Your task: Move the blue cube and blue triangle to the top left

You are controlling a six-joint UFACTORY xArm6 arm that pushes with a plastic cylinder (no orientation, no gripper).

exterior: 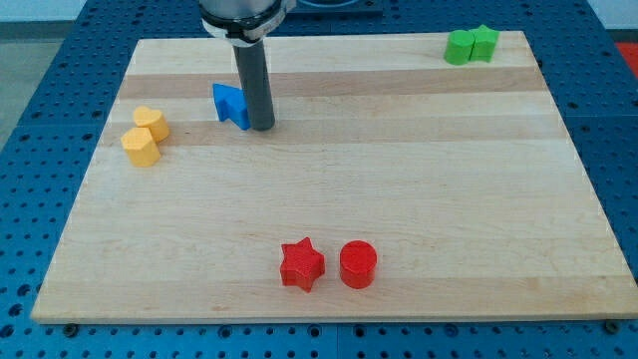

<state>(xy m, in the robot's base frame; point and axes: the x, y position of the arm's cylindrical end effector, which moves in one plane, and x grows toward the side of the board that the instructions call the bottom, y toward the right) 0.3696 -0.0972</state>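
Note:
A blue block (230,105) sits in the upper left part of the wooden board (329,199); it looks like two blue pieces pressed together, and the rod hides part of them, so I cannot tell cube from triangle. My tip (261,127) rests on the board, touching the blue block's right side.
Two yellow blocks, a heart (152,122) and a hexagon-like one (141,146), lie at the view's left. Two green blocks (471,45) sit at the top right. A red star (301,264) and a red cylinder (358,263) lie near the bottom middle.

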